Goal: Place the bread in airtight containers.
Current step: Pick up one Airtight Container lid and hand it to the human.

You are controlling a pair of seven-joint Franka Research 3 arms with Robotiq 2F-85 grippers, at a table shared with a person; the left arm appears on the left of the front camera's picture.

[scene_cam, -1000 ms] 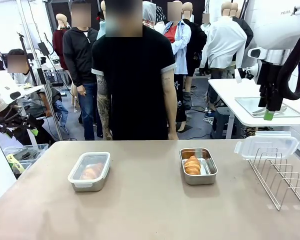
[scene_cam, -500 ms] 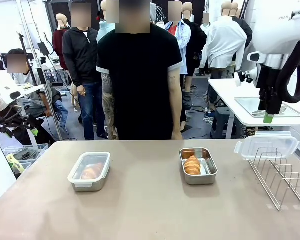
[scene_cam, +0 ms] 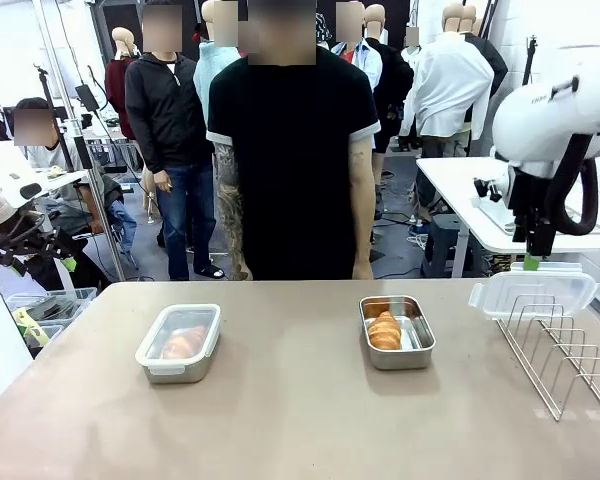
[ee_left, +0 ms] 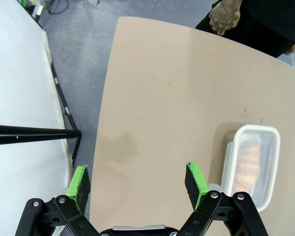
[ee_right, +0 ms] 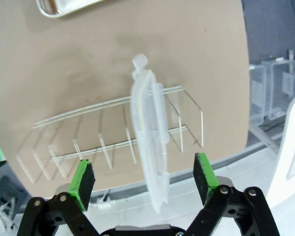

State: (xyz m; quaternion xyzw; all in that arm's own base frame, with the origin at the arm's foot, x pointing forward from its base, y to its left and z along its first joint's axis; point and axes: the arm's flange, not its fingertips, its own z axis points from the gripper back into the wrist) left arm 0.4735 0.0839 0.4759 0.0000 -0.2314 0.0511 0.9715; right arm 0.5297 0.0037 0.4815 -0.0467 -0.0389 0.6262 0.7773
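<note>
Your right end effector (ee_right: 142, 179) is hovering wide open, empty, over the loose lid (ee_right: 150, 147) on the rack (ee_right: 108, 137); left end effector (ee_left: 137, 179) is gaping empty; one croissant (scene_cam: 384, 329) is lying in the open tub (scene_cam: 396, 331) at 3 o'clock, the other inside the lidded tub (scene_cam: 179, 342) at 9.

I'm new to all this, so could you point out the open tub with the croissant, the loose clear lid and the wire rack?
open tub (scene_cam: 423, 347): front view, right rim.
clear lid (scene_cam: 533, 291): front view, top face.
wire rack (scene_cam: 570, 372): front view, a middle wire.

One croissant (scene_cam: 385, 329) lies in the open steel tub (scene_cam: 397, 332) at centre-right; the other croissant (scene_cam: 183, 342) sits under the clear lid of the left tub (scene_cam: 179, 343).
</note>
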